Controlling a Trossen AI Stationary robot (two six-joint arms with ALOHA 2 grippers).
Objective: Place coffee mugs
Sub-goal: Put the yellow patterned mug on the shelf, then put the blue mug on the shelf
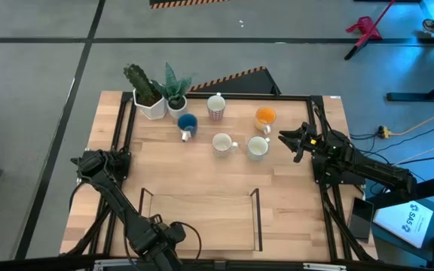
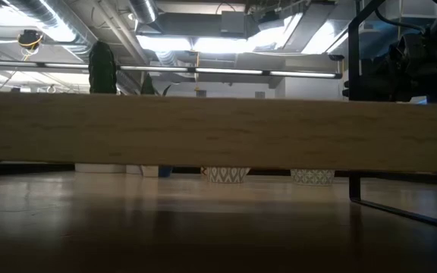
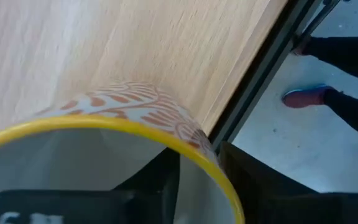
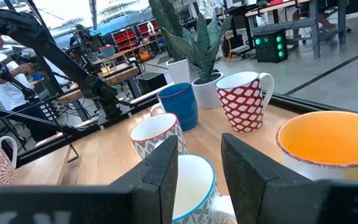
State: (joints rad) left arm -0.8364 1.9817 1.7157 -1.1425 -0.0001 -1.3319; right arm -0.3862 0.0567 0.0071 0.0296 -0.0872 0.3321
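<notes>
Five mugs stand on their bases at the table's far middle: a blue one [image 1: 187,123], a red-patterned white one [image 1: 216,107], an orange one [image 1: 265,117] and two white ones [image 1: 223,143] [image 1: 257,147]. My right gripper [image 1: 283,138] is open, level with the table. Its fingers are higher than and short of the blue-rimmed white mug [image 4: 191,180] without plainly touching it. My left gripper [image 1: 89,162] is near the table's front edge, partly open around the wall of a sixth mug [image 3: 129,118] with a yellow rim and an orange leaf pattern. My arm hides this mug in the high view. My left gripper is around the yellow-rimmed mug's wall at the rim [image 3: 219,174]. One finger [image 3: 160,180] is inside the mug and one [image 3: 260,186] outside, coming down from above. Whether the mug stands on the table or hangs clear of it, I cannot tell.
Two white pots with green plants [image 1: 157,94] stand at the far left, beside the blue mug. Black rails [image 1: 123,143] frame the table, and a low metal bracket [image 1: 202,218] sits near the front edge. A person's legs and red shoe [image 3: 306,96] show beyond the front edge.
</notes>
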